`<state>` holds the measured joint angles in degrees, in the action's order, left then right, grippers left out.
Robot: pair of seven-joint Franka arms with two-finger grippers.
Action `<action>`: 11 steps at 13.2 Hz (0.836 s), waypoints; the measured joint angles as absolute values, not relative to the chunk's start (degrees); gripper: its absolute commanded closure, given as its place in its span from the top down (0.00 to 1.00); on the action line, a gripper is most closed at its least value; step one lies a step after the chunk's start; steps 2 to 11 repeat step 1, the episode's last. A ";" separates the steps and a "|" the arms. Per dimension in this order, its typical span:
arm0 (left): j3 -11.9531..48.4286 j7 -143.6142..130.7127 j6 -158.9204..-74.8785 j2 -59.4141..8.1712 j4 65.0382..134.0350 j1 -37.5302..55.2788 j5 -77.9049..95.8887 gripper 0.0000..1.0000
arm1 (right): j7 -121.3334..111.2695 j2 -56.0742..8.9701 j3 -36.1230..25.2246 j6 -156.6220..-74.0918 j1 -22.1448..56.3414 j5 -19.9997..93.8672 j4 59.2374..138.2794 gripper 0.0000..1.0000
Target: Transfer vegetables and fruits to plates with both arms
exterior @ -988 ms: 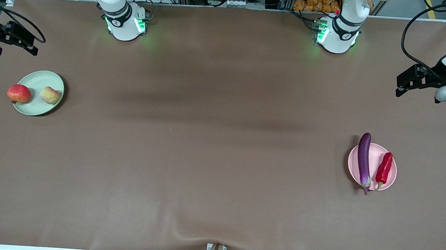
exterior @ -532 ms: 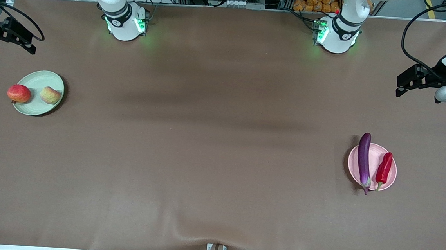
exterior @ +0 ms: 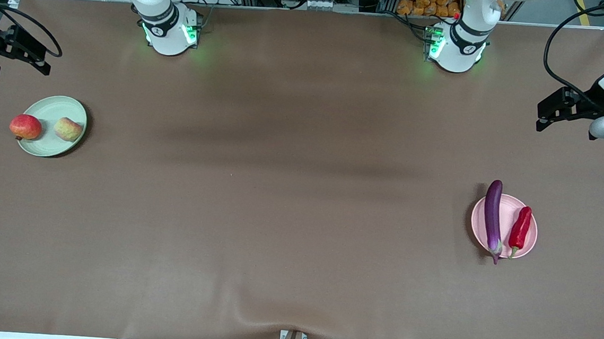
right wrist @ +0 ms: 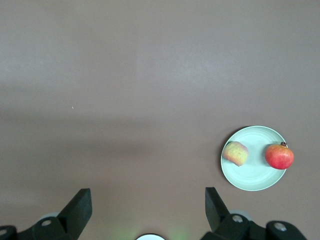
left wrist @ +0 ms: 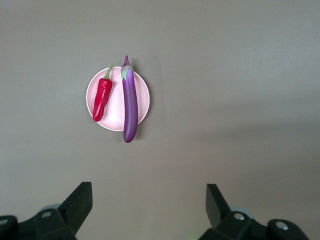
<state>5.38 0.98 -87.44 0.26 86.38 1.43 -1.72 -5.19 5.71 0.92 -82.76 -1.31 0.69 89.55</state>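
The pale green plate point(exterior: 51, 112) point(right wrist: 255, 176) lies at the right arm's end of the table. On it are the red pomegranate point(exterior: 25, 127) point(right wrist: 279, 156), resting over the rim, and the yellow-pink peach point(exterior: 68, 129) point(right wrist: 235, 153). The pale pink plate point(exterior: 507, 211) point(left wrist: 116, 107) lies at the left arm's end. It carries the purple eggplant point(exterior: 492, 217) point(left wrist: 130, 102), which overhangs both rims, and the red chili point(exterior: 520, 227) point(left wrist: 102, 99). My left gripper point(left wrist: 148, 192) hangs high and open over bare cloth, away from the pink plate. My right gripper point(right wrist: 148, 197) is likewise high, open and empty.
A brown cloth point(exterior: 279, 189) covers the whole table, with a wrinkle point(exterior: 291, 317) at the edge nearest the front camera. The two arm bases point(exterior: 168, 30) point(exterior: 456, 47) stand along the edge farthest from that camera.
The right gripper has shifted slightly at its end of the table. The left arm, both plates and all the produce have not moved.
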 measured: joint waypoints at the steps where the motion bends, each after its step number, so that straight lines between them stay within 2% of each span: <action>1: 5.38 0.98 -87.44 0.26 86.39 1.43 -1.72 1.00 | -5.19 5.60 0.93 -83.03 -1.13 0.69 89.53 1.00; 11: 5.38 0.98 -87.44 0.26 86.39 1.43 -1.72 1.00 | -5.19 5.60 0.93 -83.03 -1.13 0.69 89.53 1.00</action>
